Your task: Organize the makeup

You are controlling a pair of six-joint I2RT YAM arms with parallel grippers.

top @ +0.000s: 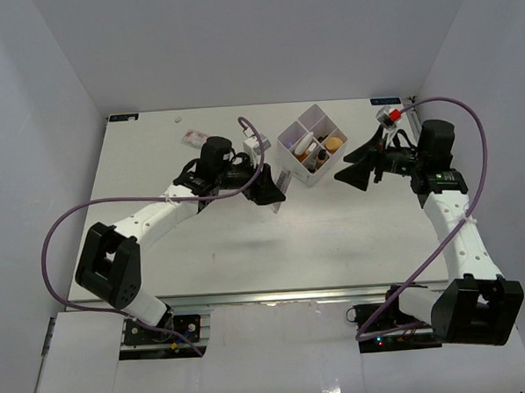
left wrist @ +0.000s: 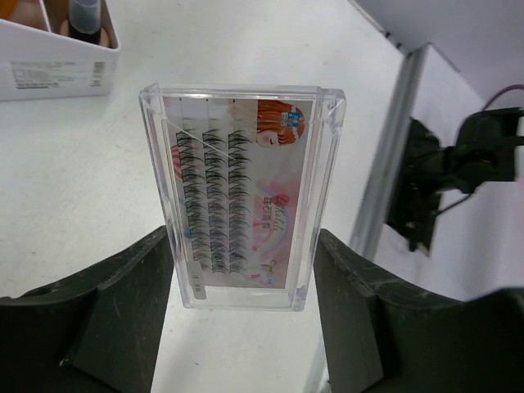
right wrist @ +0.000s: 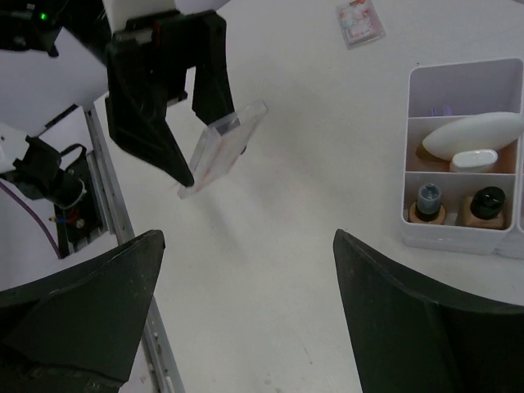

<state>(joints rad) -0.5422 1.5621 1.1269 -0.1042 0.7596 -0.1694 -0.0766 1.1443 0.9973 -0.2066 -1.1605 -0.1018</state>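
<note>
My left gripper is shut on a clear flat case of false eyelashes, gripped by its long edges and held tilted above the table. The right wrist view also shows the case. The white six-compartment box stands just right of it. The box holds a white egg-shaped sponge and two beige dark-capped bottles. My right gripper is open and empty, right of the box, with bare table between its fingers.
A small pink packet lies flat at the back left of the table and also shows in the right wrist view. A small white camera sits on the left wrist. The metal rail of the table's front edge runs nearby.
</note>
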